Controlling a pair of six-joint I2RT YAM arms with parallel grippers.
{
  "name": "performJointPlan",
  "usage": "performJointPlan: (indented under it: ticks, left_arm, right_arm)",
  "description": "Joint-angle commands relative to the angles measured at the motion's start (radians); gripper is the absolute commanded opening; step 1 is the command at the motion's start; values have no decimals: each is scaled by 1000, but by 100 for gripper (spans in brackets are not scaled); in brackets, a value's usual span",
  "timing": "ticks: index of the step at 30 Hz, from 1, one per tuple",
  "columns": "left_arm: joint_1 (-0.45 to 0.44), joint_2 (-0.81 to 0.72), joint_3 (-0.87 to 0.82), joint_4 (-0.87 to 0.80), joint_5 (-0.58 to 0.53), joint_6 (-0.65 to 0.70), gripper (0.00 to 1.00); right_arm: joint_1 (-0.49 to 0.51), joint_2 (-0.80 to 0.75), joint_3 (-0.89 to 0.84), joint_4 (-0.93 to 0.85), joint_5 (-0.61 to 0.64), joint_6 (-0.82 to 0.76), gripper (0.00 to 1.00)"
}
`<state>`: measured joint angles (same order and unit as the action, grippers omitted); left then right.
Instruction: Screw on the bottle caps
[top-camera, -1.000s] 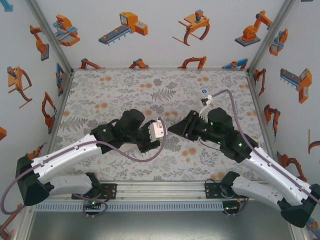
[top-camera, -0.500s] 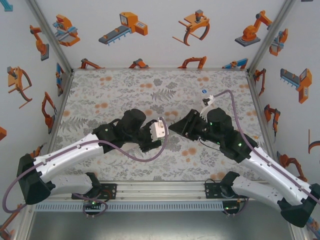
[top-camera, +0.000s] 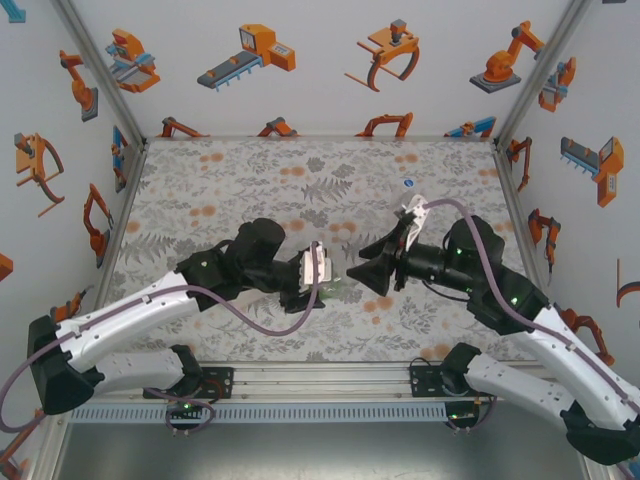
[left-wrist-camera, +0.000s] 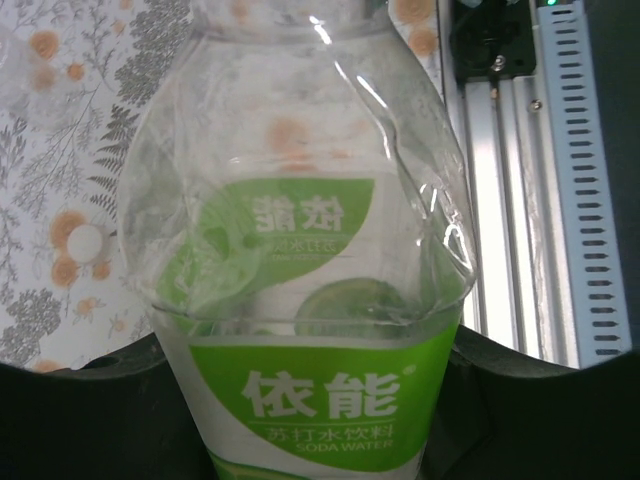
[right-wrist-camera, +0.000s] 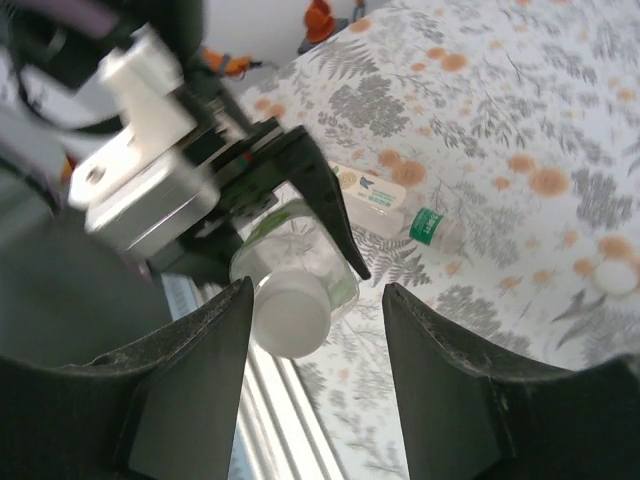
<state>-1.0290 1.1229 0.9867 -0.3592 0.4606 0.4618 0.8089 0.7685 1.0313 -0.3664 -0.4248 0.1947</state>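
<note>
Grey-leaf, orange-flower worktop (top-camera: 220, 190); white walls (top-camera: 320, 100) with orange robot stickers (top-camera: 255, 52). The left gripper (top-camera: 325, 287) clamps the labelled bottle (left-wrist-camera: 300, 250) over the near middle; the right gripper (right-wrist-camera: 315, 330) has its jaws apart, facing the bottle's white cap (right-wrist-camera: 290, 318).

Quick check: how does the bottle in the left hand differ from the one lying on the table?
The held bottle is clamped in the left hand, off the table; the lying bottle rests on its side on it. The held bottle wears a whitish cap, the lying bottle a green cap. The held bottle's label is green and white, the lying bottle's pale. Both are small plastic bottles with a cap on the neck.
</note>
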Motion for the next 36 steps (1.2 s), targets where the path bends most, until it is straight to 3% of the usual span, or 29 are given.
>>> performJointPlan:
  ticks: [1, 5, 8, 36]
  left_arm:
    - [-2, -34, 6, -23, 94, 17, 0]
    - [-2, -37, 10, -43, 123, 12, 0]
    - [-2, -37, 13, -52, 133, 6, 0]
    - [-4, -38, 25, -73, 139, 11, 0]
  right_arm:
    - [0, 24, 74, -139, -229, -368, 52]
    - [1, 36, 101, -198, -367, -549, 52]
    - [1, 35, 87, -165, -404, -593, 52]
    - [7, 79, 66, -103, -351, -589, 45]
